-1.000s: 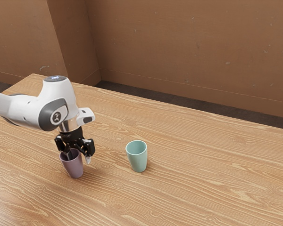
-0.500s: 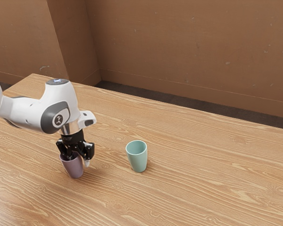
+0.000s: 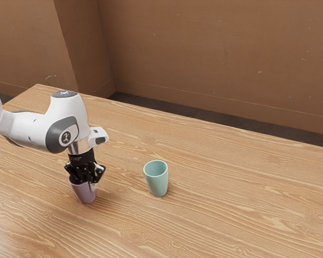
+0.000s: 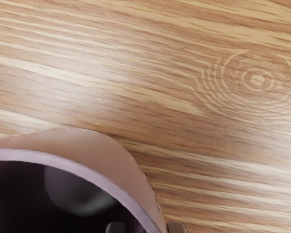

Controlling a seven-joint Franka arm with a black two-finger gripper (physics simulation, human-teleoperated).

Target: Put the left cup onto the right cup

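**Exterior view.**
- Purple cup [image 3: 86, 192]: the one to move. It stands upright on the wooden table [image 3: 231, 204], well apart from the teal cup [image 3: 156, 178], toward the exterior view's left of it.
- Teal cup: the target. Upright, mouth open, nothing touching it.
- Gripper [image 3: 86, 176]: black, pointing straight down over the purple cup. It is drawn narrow and pinches the rim wall on the side facing the teal cup, one finger inside and one outside.

**Wrist view.**
- Purple cup [image 4: 102, 160]: the curved rim and dark interior lie right under the hand, with the wall running between the two fingertips [image 4: 177, 227].
- Table: bare wood grain beyond the cup on the teal cup's side.

**Handling (judged).**
- A thin-walled, rigid tumbler, probably light and smooth.
- A one-wall pinch lets it swing or slip, so the grip should sit deep on the wall.
- Carry it level. Its tapered base looks able to nest in the teal cup's mouth if centred.
- The teal cup is also light, and a sideways knock could tip it.
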